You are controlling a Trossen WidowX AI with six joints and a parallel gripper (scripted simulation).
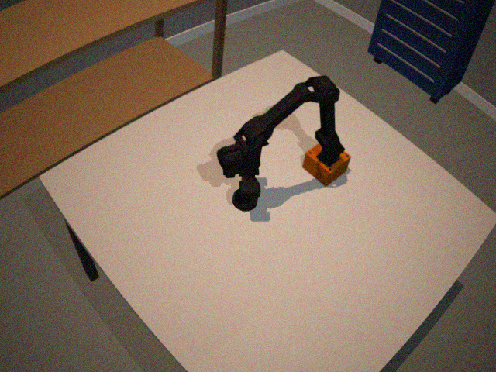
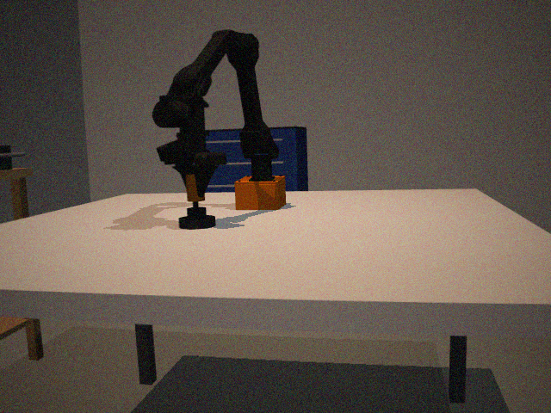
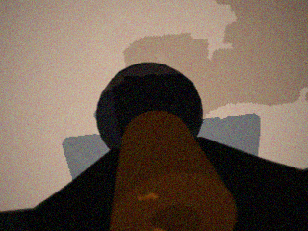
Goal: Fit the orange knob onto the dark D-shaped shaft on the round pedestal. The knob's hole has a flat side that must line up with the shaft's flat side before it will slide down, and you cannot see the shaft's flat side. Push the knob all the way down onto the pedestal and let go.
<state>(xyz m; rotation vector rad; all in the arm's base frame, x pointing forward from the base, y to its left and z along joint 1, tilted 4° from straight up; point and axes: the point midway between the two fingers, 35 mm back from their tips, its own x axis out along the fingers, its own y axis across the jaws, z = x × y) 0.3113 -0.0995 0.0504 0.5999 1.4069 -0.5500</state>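
The orange knob (image 2: pixel 192 188) (image 3: pixel 159 159) is held between the fingers of my gripper (image 2: pixel 195 192) (image 3: pixel 158 150), which is shut on it. In the exterior view the knob looks slightly tilted, and one finger covers its right part. Its lower end is at the top of the visible dark shaft (image 2: pixel 195 205), above the round black pedestal (image 2: pixel 197 222) (image 1: pixel 243 204) (image 3: pixel 149 68). A short stretch of shaft shows between knob and pedestal. Whether the shaft tip is inside the hole is hidden, and so are both flat sides. In the top view the gripper mostly hides the knob.
The arm's orange base block (image 1: pixel 326 172) (image 2: pixel 260 195) stands on the pale table (image 1: pixel 280 280) (image 2: pixel 355 257), behind and right of the pedestal in the exterior view. A wooden shelf (image 1: pixel 100 87) and a blue drawer cabinet (image 1: pixel 416 48) stand beyond the table edges.
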